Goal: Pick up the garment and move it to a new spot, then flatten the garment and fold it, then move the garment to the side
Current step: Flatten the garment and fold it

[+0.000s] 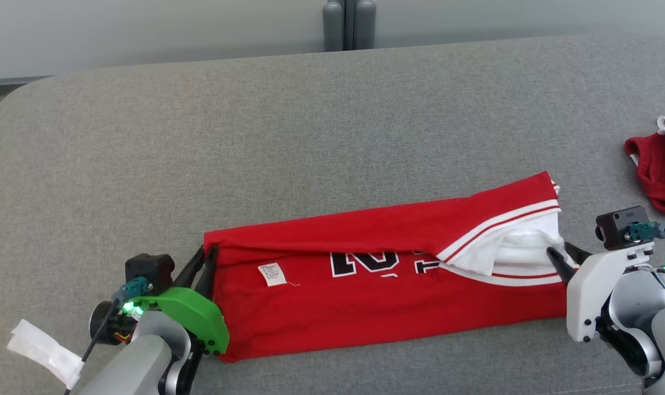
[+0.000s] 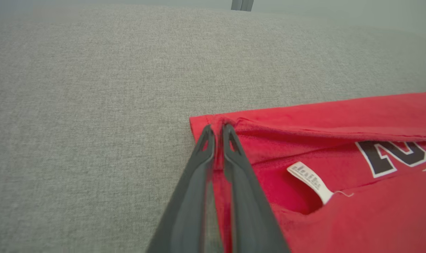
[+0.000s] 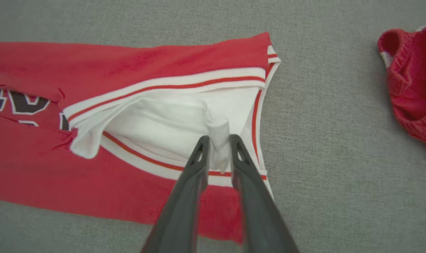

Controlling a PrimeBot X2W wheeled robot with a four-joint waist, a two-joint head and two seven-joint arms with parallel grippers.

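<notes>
The garment (image 1: 365,307) is a red jersey with white-and-red trim and dark lettering, lying folded lengthwise as a long band on the grey fabric surface (image 1: 255,137). At its left end my left gripper (image 1: 207,250) is shut on a thin fold of the red edge; the left wrist view shows the garment (image 2: 339,119) pinched between the tips of the gripper (image 2: 216,127), with a white care label beside them. At the right end my right gripper (image 1: 560,250) holds a tuft of the white inner fabric. In the right wrist view that tuft of the garment (image 3: 128,63) stands between the narrowly parted fingers of the gripper (image 3: 220,138).
A second, crumpled red piece of clothing (image 1: 659,175) lies at the far right, also seen in the right wrist view (image 3: 413,88). A white strip (image 1: 41,348) lies at the lower left by my left forearm. Grey posts (image 1: 349,24) stand behind the surface's far edge.
</notes>
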